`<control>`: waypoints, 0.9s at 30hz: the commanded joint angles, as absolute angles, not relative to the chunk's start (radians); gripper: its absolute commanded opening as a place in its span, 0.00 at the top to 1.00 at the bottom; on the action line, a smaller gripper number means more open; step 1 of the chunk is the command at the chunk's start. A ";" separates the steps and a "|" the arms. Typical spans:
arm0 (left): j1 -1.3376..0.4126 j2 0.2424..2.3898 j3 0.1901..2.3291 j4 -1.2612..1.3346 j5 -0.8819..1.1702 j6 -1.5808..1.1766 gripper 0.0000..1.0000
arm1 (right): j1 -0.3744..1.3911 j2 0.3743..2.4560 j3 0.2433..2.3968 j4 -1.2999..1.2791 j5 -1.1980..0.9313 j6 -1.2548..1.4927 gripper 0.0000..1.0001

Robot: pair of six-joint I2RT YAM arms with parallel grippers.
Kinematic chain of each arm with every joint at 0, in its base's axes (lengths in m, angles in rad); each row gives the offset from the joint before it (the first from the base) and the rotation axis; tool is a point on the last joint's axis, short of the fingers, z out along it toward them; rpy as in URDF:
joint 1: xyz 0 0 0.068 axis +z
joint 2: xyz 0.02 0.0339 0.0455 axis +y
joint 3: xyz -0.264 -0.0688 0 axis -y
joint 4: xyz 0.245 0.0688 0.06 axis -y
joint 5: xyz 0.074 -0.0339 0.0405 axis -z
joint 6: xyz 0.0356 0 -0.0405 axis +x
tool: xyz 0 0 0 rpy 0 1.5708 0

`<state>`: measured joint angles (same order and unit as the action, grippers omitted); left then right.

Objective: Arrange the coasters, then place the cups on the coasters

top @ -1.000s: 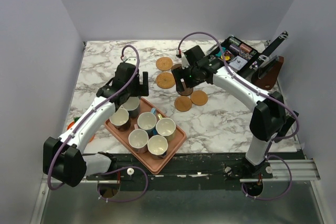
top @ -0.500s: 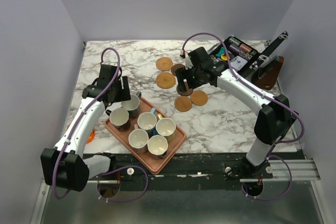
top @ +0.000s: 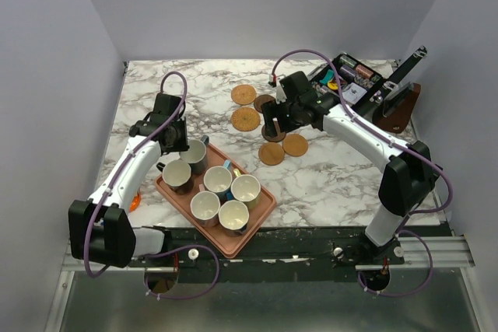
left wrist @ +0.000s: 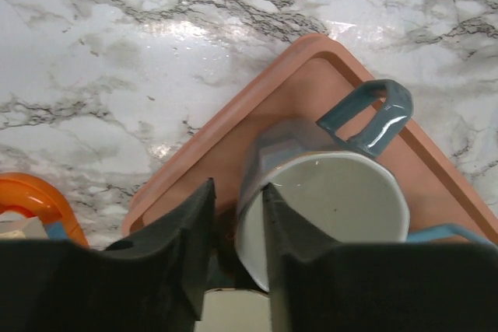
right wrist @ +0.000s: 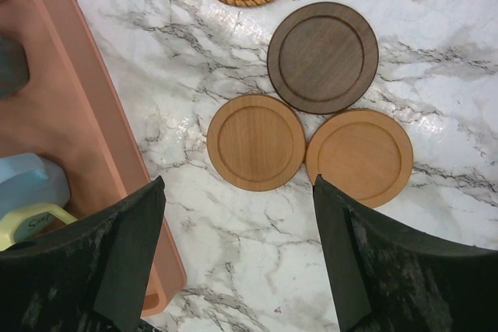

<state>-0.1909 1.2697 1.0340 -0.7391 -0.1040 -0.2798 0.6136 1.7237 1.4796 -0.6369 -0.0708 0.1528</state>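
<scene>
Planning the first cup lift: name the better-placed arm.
Left. The left hand straddles the grey-green handled mug's wall on the salmon-pink rectangular tray; the right hand hovers over round wooden coasters.

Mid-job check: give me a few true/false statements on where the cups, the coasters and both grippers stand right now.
1. All six cups sit on the pink tray. True.
2. One cup already stands on a coaster. False: the coasters in view lie bare.
3. The left gripper has its jaws astride the rim of the grey-green cup. True.
4. The right gripper holds a coaster. False: its jaws are open and empty, above the coasters.
</scene>
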 commanded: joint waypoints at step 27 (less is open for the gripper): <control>-0.187 1.328 1.262 -0.545 0.084 -0.054 1.00 | 0.568 1.701 1.629 -0.604 -0.044 0.212 0.17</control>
